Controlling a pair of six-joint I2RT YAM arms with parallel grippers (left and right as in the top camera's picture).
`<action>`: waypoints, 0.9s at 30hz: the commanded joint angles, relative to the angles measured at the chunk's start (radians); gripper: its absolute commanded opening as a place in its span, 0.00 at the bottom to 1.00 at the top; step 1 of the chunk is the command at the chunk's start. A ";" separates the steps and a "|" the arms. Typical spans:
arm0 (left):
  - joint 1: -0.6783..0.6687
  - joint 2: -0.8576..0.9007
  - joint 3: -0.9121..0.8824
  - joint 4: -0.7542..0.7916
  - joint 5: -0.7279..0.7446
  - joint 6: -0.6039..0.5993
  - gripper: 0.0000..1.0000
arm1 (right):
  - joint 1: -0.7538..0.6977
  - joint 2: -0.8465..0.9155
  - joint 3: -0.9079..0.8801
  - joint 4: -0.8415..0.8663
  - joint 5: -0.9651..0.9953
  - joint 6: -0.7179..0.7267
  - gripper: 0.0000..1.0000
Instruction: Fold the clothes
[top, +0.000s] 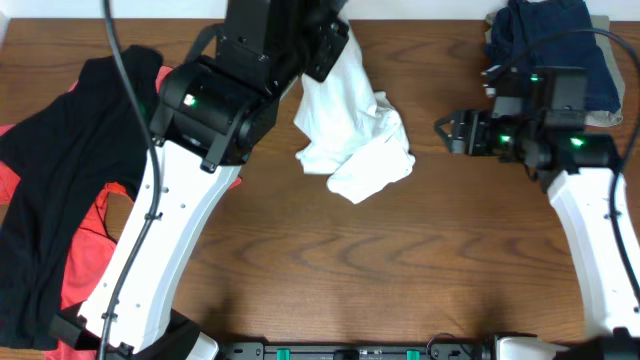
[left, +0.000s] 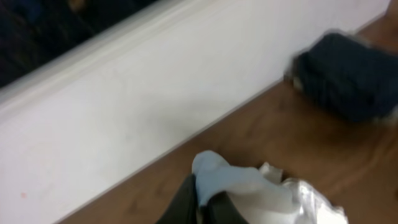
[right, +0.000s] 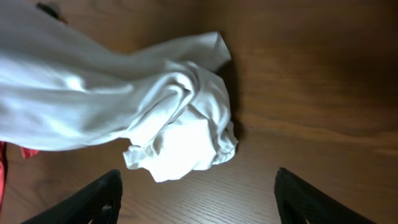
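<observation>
A crumpled white T-shirt (top: 352, 135) lies at the table's back centre, one end lifted toward my left arm (top: 250, 90). In the left wrist view my left gripper (left: 200, 191) is shut on a fold of this white shirt (left: 249, 186). My right gripper (top: 445, 131) hovers just right of the heap, open with nothing in it. In its own view the fingers (right: 93, 199) stand wide apart with the bunched white shirt (right: 174, 118) just beyond them. A black T-shirt (top: 60, 170) lies spread at the left over an orange-red one (top: 85, 265).
A dark blue pile of clothes (top: 550, 45) sits at the back right corner, behind my right arm, and shows blurred in the left wrist view (left: 348, 74). A white wall (left: 124, 93) runs along the table's far edge.
</observation>
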 joint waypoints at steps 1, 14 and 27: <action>-0.011 -0.021 0.045 0.080 -0.016 -0.002 0.06 | 0.031 0.028 0.005 0.017 -0.002 0.013 0.77; -0.091 -0.021 0.049 0.535 -0.016 0.070 0.06 | 0.076 0.052 0.005 0.140 -0.085 -0.039 0.79; -0.102 -0.021 0.049 0.669 -0.157 0.236 0.06 | 0.288 0.199 0.005 0.222 0.038 0.013 0.77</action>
